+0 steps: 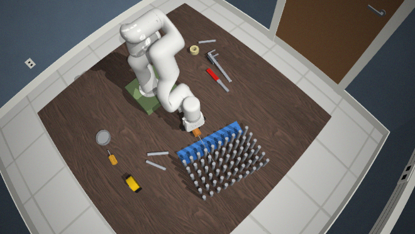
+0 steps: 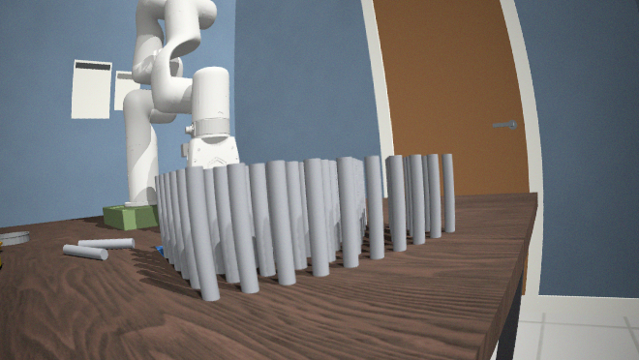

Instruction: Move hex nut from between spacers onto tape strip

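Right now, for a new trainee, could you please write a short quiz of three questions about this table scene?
1. True or false: the gripper is shut on the orange-brown handle of the hook pick.
2. On which side of the field of standing spacers does the blue strip of tape lie? A) the side nearest the arm's green base B) the side farthest from the base C) under the yellow tape measure
3. Fill in: two grey spacers lie flat on the table beside the ____ end of the strip.

Key: 1 true; 2 A; 3 left, as the top view shows it.
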### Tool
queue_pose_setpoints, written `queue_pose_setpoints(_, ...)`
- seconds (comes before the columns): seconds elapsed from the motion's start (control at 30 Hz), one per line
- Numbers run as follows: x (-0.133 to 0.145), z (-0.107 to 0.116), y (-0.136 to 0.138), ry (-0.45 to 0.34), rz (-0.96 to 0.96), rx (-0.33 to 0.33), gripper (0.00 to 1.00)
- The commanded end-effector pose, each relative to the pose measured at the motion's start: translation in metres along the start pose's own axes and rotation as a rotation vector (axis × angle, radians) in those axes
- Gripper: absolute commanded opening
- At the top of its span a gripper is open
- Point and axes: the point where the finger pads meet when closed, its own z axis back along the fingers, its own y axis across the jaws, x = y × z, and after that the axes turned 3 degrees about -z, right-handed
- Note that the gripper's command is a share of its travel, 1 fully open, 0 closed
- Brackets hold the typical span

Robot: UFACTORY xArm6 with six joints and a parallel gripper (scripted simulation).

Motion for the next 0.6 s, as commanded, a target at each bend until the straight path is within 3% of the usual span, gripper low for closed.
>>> queue_pose_setpoints(0.0,-0.006,0.001,0.000,-0.004,0.000,0.001,0.00)
queue_pose_setpoints(0.57,-0.042,0.001,-0.001,-0.004,0.000,0.001,0.00)
